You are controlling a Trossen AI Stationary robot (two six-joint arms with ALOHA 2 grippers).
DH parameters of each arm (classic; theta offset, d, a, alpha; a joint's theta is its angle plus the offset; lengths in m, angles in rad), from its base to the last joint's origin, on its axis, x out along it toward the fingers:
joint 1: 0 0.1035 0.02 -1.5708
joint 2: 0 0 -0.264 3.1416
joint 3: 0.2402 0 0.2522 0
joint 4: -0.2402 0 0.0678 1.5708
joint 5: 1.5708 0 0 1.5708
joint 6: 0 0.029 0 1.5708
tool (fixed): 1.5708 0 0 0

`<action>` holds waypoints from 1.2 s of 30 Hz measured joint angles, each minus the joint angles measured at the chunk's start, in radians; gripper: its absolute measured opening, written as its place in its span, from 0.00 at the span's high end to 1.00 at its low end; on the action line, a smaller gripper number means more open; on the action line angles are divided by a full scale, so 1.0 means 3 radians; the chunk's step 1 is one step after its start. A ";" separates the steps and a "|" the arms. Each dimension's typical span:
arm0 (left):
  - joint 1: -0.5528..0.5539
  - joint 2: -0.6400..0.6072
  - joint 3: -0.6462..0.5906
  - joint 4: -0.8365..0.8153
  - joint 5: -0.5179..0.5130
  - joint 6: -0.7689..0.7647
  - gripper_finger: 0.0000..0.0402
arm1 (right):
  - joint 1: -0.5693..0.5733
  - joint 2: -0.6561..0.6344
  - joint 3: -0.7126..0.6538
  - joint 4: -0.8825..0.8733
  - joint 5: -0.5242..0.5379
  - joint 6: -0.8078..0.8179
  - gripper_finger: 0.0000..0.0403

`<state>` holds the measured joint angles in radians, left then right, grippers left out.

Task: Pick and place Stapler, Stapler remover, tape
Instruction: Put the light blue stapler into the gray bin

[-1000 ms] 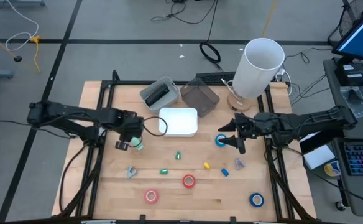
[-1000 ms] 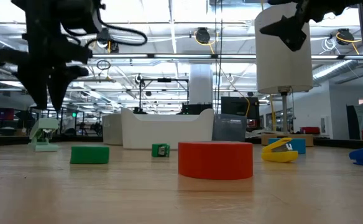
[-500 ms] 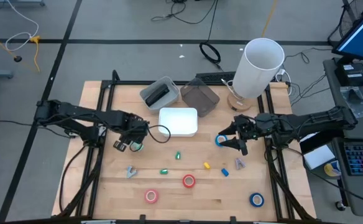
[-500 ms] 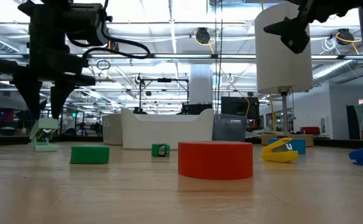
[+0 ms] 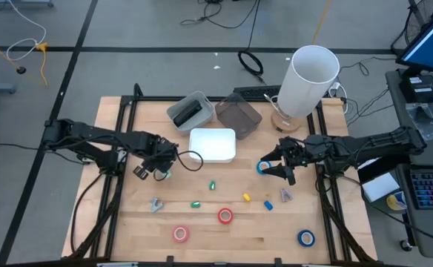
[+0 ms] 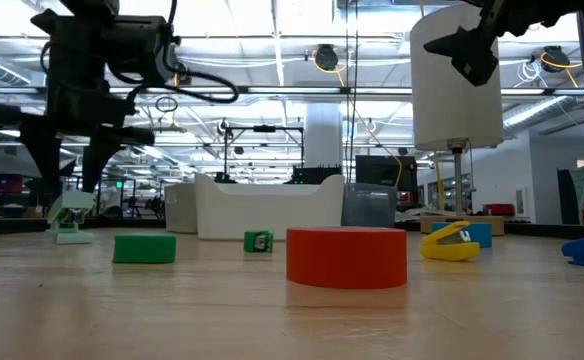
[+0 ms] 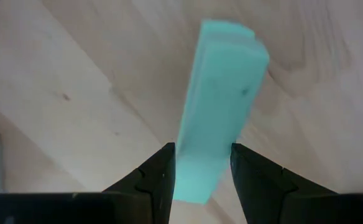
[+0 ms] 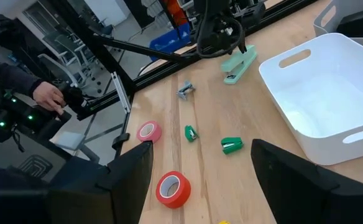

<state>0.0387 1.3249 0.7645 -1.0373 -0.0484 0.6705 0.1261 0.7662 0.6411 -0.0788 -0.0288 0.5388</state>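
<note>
Your left gripper [image 7: 200, 171] stood over the mint-green stapler [image 7: 219, 118], jaws parted with a finger on either side of its near end; you couldn't tell whether they touched it. The stapler was a long, flat-topped pale bar lying on the wooden table [image 5: 224, 237]. Your right gripper [image 5: 274, 165] hovered with jaws wide and empty over a blue tape roll [image 5: 264, 168].

Near the white tray [image 5: 213, 144]: a mint-green stapler [image 7: 219, 106], red tape [image 5: 225, 216], pink tape [image 5: 180, 234], blue tape [image 5: 306, 238].
</note>
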 joint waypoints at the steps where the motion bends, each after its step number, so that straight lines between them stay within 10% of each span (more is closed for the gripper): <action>1: -0.0003 0.0021 -0.0030 -0.0002 0.0013 0.0017 0.62 | 0.0000 0.0000 0.0000 0.0000 0.0000 0.0000 0.35; 25: -0.0025 0.0461 -0.0283 0.0523 0.0036 -0.0128 0.70 | 0.0000 0.0001 0.0001 0.0036 0.0005 0.0094 0.35; 36: 0.0020 0.0241 0.0085 0.0278 0.0045 -0.1028 0.70 | 0.0000 0.0001 0.0001 0.0077 0.0005 0.0071 0.35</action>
<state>0.0446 1.3971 0.7899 -0.9539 -0.0348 0.3621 0.1260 0.7665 0.6415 -0.0557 -0.0274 0.5601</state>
